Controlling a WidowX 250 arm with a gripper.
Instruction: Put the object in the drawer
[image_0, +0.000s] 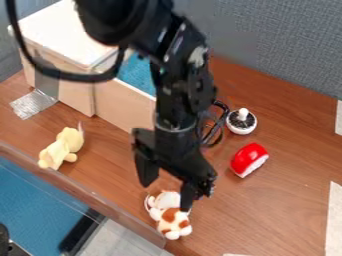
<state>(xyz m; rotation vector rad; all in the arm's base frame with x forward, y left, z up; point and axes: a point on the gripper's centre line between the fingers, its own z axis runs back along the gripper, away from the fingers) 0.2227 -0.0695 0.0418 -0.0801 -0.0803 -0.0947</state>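
The black gripper (166, 195) hangs at the lower middle of the camera view, pointing down and open. One fingertip is to the left of a small white plush toy with brown spots (176, 220), the other at the right of its head. Whether either touches the toy cannot be told. The toy lies near the table's front edge. Behind the arm, at the upper left, a light wooden drawer (123, 106) is pulled out, its blue inside partly hidden by the arm.
A yellow plush toy (64, 147) lies at the left, near the front edge. Right of the arm are a red and white object (249, 159) and a white bowl with dark contents (241, 130). Black cables (218, 125) lie behind the arm. The wooden cabinet (63, 30) stands at the upper left.
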